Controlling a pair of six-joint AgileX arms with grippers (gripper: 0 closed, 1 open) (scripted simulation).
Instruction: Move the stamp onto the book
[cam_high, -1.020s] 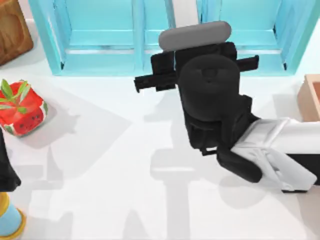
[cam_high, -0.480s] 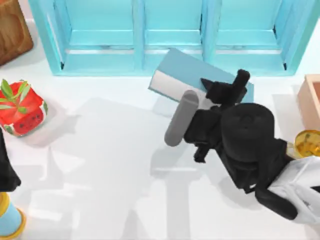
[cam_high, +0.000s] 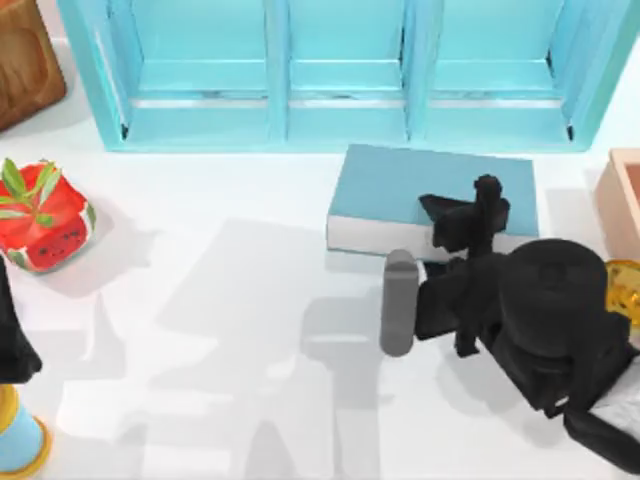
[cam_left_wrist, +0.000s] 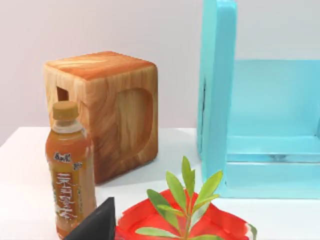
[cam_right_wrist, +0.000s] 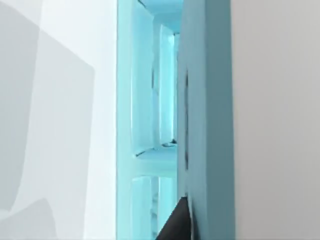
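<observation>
The book (cam_high: 400, 185) is a teal-blue hardcover with white page edges, held level in the air in front of the shelf unit, right of the table's middle. My right gripper (cam_high: 463, 208) holds the book's front edge, with its black wrist and a grey cylinder trailing toward the table's front. The right wrist view shows the book's cover edge (cam_right_wrist: 207, 125) close up. The stamp is hidden. My left arm (cam_high: 10, 340) is parked at the table's left edge.
A light-blue shelf unit (cam_high: 340, 70) spans the back. At the left are a wooden box (cam_high: 25, 60), a red watermelon-patterned pot with a plant (cam_high: 40, 215) and a drink bottle (cam_left_wrist: 70, 170). A gold trophy (cam_high: 625, 285) and a tan box (cam_high: 625, 195) sit at the right edge.
My right arm has swung back from the shelf toward the front right. The book, first covered and then held askew, is now held square to the shelf and further right.
</observation>
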